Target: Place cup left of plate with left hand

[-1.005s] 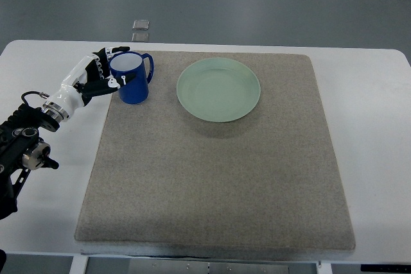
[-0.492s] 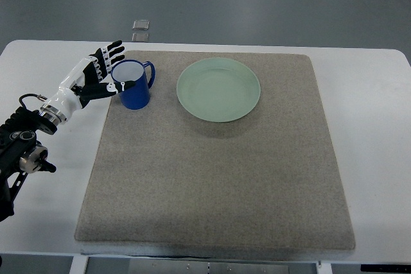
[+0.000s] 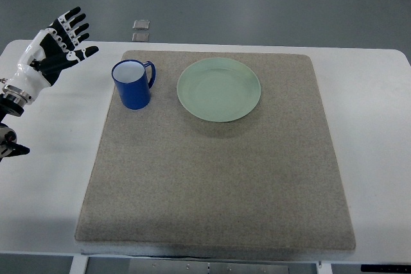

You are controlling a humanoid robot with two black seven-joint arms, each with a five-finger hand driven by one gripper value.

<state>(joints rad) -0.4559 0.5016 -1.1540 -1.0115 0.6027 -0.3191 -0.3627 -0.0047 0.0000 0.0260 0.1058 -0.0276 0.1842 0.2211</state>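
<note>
across the white rectangular surface [image 3: 379,133] a large grey felt mat [image 3: 218,178] is spread. on its far part a pale green round plate [image 3: 219,89] is seen, and just left of it, apart, a blue ceramic cup [image 3: 133,84] stands upright, handle toward the plate. the left hand [image 3: 54,52] is held well clear, fingers [image 3: 76,22] spread wide, holding nothing. placement is judged done; only retreat is called for.

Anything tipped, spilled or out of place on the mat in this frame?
Nothing stands out. The blue cup stands upright on the grey mat, left of the green plate and apart from it, with no spill visible. The left robot hand is open, clear of the cup, over the white table.
</note>
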